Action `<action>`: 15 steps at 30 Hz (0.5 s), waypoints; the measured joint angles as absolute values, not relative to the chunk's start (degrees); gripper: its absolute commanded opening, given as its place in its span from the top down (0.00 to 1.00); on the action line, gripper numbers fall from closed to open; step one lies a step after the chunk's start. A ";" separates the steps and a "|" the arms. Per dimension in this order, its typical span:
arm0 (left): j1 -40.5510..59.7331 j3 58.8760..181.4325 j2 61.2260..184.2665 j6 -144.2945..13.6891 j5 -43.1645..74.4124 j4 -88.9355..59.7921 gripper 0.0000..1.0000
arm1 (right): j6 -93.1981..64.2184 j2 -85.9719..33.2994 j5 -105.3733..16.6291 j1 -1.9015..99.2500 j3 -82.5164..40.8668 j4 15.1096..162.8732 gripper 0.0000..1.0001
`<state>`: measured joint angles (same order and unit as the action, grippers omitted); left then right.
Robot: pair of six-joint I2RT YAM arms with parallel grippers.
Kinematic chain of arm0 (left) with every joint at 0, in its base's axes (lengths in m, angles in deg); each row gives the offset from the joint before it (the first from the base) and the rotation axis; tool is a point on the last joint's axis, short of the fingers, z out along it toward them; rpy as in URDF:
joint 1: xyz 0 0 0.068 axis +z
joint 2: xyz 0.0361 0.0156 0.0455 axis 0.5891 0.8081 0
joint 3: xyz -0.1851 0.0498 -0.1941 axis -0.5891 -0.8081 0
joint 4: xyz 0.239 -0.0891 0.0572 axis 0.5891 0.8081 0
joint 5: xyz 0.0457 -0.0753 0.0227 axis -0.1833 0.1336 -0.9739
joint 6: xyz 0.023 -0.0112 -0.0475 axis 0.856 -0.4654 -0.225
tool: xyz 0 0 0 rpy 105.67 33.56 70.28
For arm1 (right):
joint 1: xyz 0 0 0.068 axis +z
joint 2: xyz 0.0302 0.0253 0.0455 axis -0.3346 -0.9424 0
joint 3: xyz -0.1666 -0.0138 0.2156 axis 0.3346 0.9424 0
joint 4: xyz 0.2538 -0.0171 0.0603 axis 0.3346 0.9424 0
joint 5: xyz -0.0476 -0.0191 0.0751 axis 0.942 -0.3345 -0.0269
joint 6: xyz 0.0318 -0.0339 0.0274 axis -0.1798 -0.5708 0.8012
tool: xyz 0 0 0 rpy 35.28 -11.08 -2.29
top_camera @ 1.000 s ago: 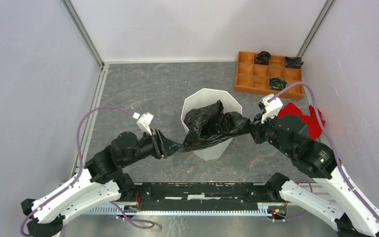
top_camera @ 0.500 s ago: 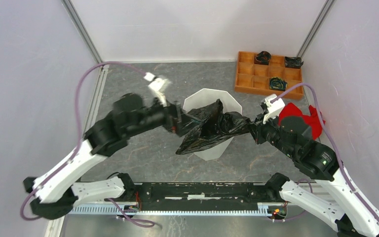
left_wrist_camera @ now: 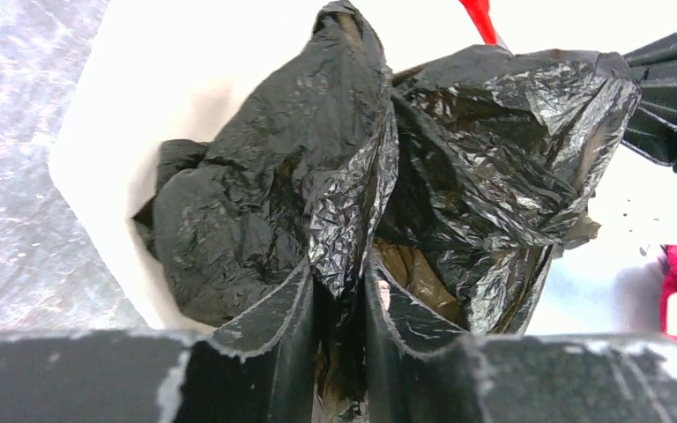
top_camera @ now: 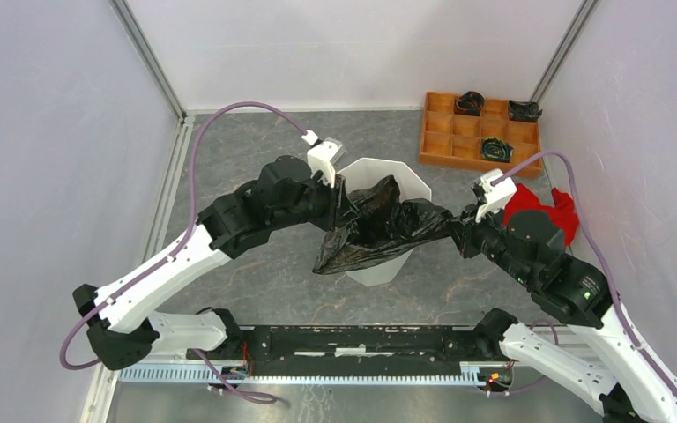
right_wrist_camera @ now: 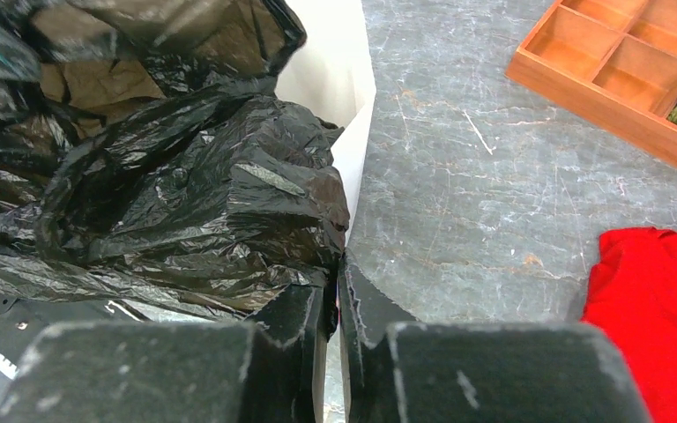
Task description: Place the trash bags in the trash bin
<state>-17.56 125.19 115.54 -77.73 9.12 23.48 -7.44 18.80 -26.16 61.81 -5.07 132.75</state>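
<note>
The black trash bag [top_camera: 379, 225] is stretched across the top of the white trash bin [top_camera: 405, 176], part inside it and a flap hanging over the near wall. My left gripper [top_camera: 342, 204] is shut on the bag's left edge at the bin's left rim; the wrinkled film [left_wrist_camera: 353, 194] runs up from between its fingers over the bin [left_wrist_camera: 141, 106]. My right gripper [top_camera: 454, 231] is shut on the bag's right edge just right of the bin; the film [right_wrist_camera: 194, 203] bunches at its fingertips beside the bin's wall [right_wrist_camera: 339, 79].
An orange compartmented tray [top_camera: 445, 132] with small dark items stands at the back right, also in the right wrist view [right_wrist_camera: 617, 70]. A red cloth [top_camera: 551, 207] lies right of the bin, behind my right arm [right_wrist_camera: 661, 300]. Walls close in on the left, back and right.
My left arm has swung up and to the right, leaving the bag's left corner in front of the bin for a new spot on the bag by the bin's left rim. My right gripper has barely moved.
</note>
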 measured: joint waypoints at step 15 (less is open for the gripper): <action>-17.54 109.85 92.73 -80.73 -11.90 17.47 0.95 | -6.17 23.00 -22.64 61.81 2.54 131.71 0.81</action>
